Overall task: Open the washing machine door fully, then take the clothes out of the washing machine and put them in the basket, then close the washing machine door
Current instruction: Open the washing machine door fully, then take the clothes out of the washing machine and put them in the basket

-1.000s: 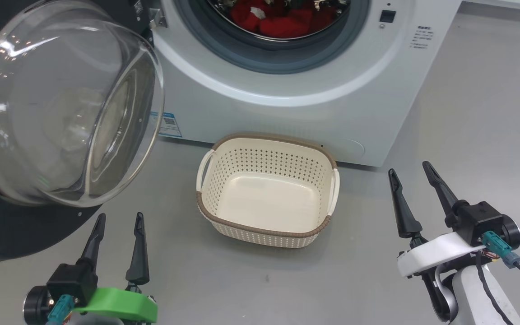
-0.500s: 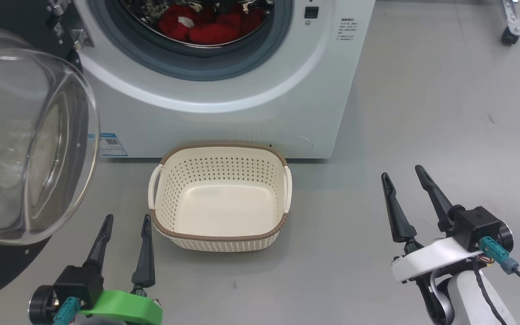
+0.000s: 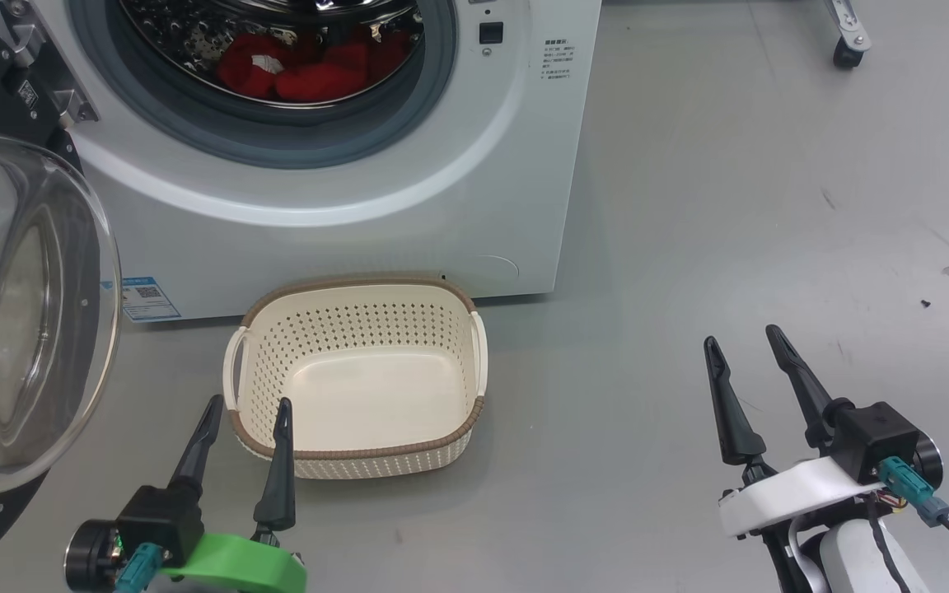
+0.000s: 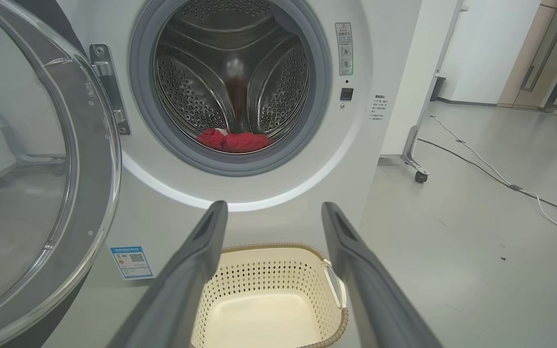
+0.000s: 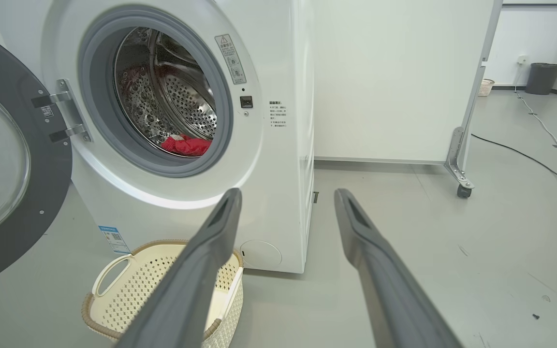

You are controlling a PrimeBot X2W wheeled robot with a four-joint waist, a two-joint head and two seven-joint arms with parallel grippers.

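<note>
Holding left claw (image 3: 250, 402) and right claw (image 3: 740, 333) spread and empty near the basket (image 3: 359, 284), parked at the foot of the washing machine (image 3: 359, 222) for a short drop, facing the clothes (image 3: 301, 78) lying inside.

From overhead and behind, the head camera looks steeply down on the left pincer (image 3: 250, 402) and right pincer (image 3: 740, 334), with the basket (image 3: 376, 465) just ahead of the left one and the washer (image 3: 318, 239) beyond it. The left wrist camera sits low and close, looking level between its fingers (image 4: 201, 246) straight at the washer's opening. The right wrist camera, further right, faces the same opening at a slant. All three share the basket, the washer front and the swung-out door (image 3: 21, 329)
</note>
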